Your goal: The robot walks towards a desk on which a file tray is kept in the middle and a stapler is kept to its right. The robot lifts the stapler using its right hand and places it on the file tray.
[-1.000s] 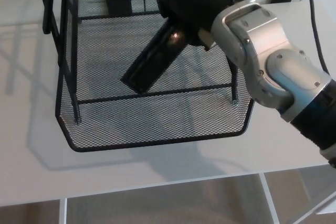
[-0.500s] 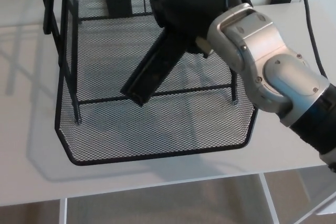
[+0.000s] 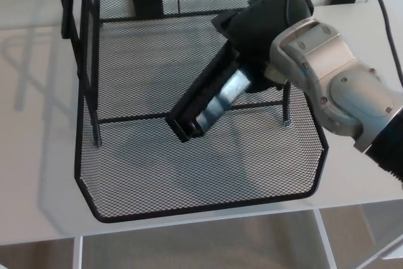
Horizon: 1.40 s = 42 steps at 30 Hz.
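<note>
Head view: at the left you see the bare white worktop [image 3: 38, 124], crossed by the shadow of the wire frame. The black mesh file tray [image 3: 138, 168] stands on it and fills the centre, with its upright side bars at the left edge and a small black block [image 3: 148, 4] behind its rear wall. Right of centre, the stapler [image 3: 211, 102] hangs tilted over the tray's mesh floor, with its low end pointing down-left and its metal underside turned towards you. You cannot tell whether the low end touches the mesh. The upper end of the stapler sits inside the right hand [image 3: 261, 33], whose fingers [image 3: 239, 29] are opening to let it go. The silver-grey forearm [image 3: 334, 86] enters from the lower right and crosses the tray's right rim.
</note>
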Available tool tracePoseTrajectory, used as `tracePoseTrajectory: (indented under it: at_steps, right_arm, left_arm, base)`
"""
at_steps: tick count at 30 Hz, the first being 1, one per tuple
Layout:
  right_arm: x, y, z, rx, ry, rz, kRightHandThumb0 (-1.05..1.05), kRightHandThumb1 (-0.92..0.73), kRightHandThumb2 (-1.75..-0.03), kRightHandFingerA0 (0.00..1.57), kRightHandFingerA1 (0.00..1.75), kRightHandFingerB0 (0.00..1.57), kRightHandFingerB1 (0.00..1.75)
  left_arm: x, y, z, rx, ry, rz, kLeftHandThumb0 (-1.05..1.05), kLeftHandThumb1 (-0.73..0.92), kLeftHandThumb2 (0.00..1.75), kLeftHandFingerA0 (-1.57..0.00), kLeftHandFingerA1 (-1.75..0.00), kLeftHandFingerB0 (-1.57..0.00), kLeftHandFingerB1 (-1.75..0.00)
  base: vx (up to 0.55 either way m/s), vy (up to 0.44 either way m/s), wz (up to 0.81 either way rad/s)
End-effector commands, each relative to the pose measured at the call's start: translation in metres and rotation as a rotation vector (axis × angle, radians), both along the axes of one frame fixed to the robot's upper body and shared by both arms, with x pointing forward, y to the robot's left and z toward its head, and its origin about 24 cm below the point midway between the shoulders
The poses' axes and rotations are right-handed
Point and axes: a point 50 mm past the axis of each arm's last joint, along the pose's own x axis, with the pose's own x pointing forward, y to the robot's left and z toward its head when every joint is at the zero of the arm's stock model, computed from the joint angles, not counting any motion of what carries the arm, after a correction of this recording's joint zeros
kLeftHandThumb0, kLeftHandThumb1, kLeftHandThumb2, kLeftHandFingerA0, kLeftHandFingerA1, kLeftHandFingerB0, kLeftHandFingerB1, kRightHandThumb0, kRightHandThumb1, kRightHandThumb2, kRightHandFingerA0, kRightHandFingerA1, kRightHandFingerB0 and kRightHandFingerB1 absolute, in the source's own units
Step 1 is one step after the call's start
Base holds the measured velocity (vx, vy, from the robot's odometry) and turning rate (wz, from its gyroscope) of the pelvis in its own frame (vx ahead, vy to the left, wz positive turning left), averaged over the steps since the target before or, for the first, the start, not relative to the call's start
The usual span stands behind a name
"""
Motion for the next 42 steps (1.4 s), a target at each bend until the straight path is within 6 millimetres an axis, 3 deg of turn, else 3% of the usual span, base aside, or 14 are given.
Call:
tracePoseTrajectory:
  at_steps: [1,4,5,16,19,20,24,28,30,32,33,34,35,42]
  right_arm:
    - [0.004,-0.002,0.014,-0.069,-0.058,-0.019,-0.96,-0.59,-0.58,0.0,0.0,0.0,0.0]
    - [0.004,0.0,0.025,-0.026,-0.06,-0.003,-0.93,-0.58,-0.58,0.0,0.0,0.0,0.0]
    - [0.004,0.0,0.028,-0.025,-0.061,-0.008,-0.97,-0.47,-0.79,0.0,0.0,0.0,0.0]
    - [0.001,0.011,0.064,0.046,-0.068,0.033,-0.99,-0.61,-0.59,0.0,0.0,0.0,0.0]
    - [0.001,0.015,0.072,0.044,-0.08,0.038,-1.0,-0.58,-0.73,0.0,0.0,0.0,0.0]
    - [-0.001,0.017,0.081,0.086,-0.035,0.023,-1.05,-0.59,-0.99,0.0,0.28,0.0,0.03]
    - [-0.007,0.015,0.107,0.236,0.073,0.048,-1.02,-0.57,-0.97,0.0,0.27,0.0,0.0]
    - [-0.015,0.007,0.122,0.298,0.051,0.079,-1.05,-0.58,-0.99,0.0,0.24,0.0,0.0]
    - [-0.028,-0.008,0.147,0.322,0.071,0.078,-1.05,-0.62,-0.94,0.0,0.19,0.0,0.01]
    - [-0.036,-0.016,0.157,0.351,0.083,0.083,-1.05,-0.63,-0.92,0.0,0.16,0.0,0.0]
    - [-0.039,-0.021,0.161,0.386,0.082,0.086,-1.01,-0.6,-0.88,0.0,0.13,0.0,0.0]
    - [-0.047,-0.036,0.167,0.406,0.066,0.077,-1.0,-0.64,-0.91,0.0,0.13,0.0,0.03]
    - [-0.054,-0.049,0.17,0.417,0.049,0.071,-0.98,-0.64,-0.92,0.0,0.13,0.0,0.04]
    - [-0.098,-0.131,0.182,0.521,-0.095,0.015,-0.83,-0.62,-0.9,0.0,0.01,0.0,0.13]
  left_arm:
    - [0.0,0.001,0.002,0.043,-0.019,-0.043,-1.05,0.82,0.86,-0.5,-1.69,-0.29,-1.51]
    - [-0.001,0.0,0.002,0.039,-0.02,-0.051,-1.05,0.82,0.86,-0.5,-1.74,-0.29,-1.59]
    - [-0.001,0.001,0.002,0.039,-0.014,-0.052,-1.05,0.79,0.9,-0.47,-1.72,-0.25,-1.54]
    - [-0.006,0.001,0.001,0.038,-0.007,-0.038,-1.05,0.8,0.87,-0.5,-1.71,-0.31,-1.56]
    - [-0.007,0.001,0.0,0.03,-0.01,-0.024,-1.05,0.82,0.86,-0.51,-1.69,-0.3,-1.51]
    - [-0.007,0.001,0.0,0.036,-0.007,-0.039,-1.05,0.82,0.88,-0.48,-1.7,-0.31,-1.56]
    - [-0.01,0.002,0.0,0.041,-0.004,-0.039,-1.05,0.77,0.92,-0.41,-1.69,-0.11,-1.67]
    - [-0.012,0.003,0.001,0.044,0.001,-0.048,-1.05,0.79,0.91,-0.48,-1.7,-0.28,-1.54]
    - [-0.012,0.003,0.001,0.046,0.004,-0.041,-1.05,0.81,0.86,-0.43,-1.68,-0.12,-1.51]
    - [-0.013,0.003,0.0,0.034,0.001,-0.011,-1.05,0.8,0.87,-0.5,-1.65,-0.28,-1.47]
    - [-0.015,0.003,0.0,0.031,0.001,-0.012,-1.05,0.77,0.91,-0.42,-1.68,-0.07,-1.63]
    - [-0.015,0.003,0.0,0.039,0.004,-0.021,-1.05,0.31,1.25,-0.96,-1.49,-0.08,-1.0]
    - [-0.015,0.003,-0.001,0.043,0.007,-0.025,-1.05,0.8,0.88,-0.49,-1.72,-0.3,-1.57]
    - [-0.019,0.003,-0.002,0.031,0.016,-0.011,-1.05,0.8,0.88,-0.48,-1.68,-0.24,-1.49]
  base:
    - [0.0,0.0,0.0]
    - [0.0,0.0,0.0]
    - [0.0,0.0,0.0]
    - [0.0,0.0,0.0]
    - [0.0,0.0,0.0]
    - [0.0,0.0,0.0]
    - [0.0,0.0,0.0]
    - [0.0,0.0,0.0]
    - [0.0,0.0,0.0]
    - [0.0,0.0,0.0]
    - [0.0,0.0,0.0]
    - [0.0,0.0,0.0]
    - [0.0,0.0,0.0]
    - [0.0,0.0,0.0]
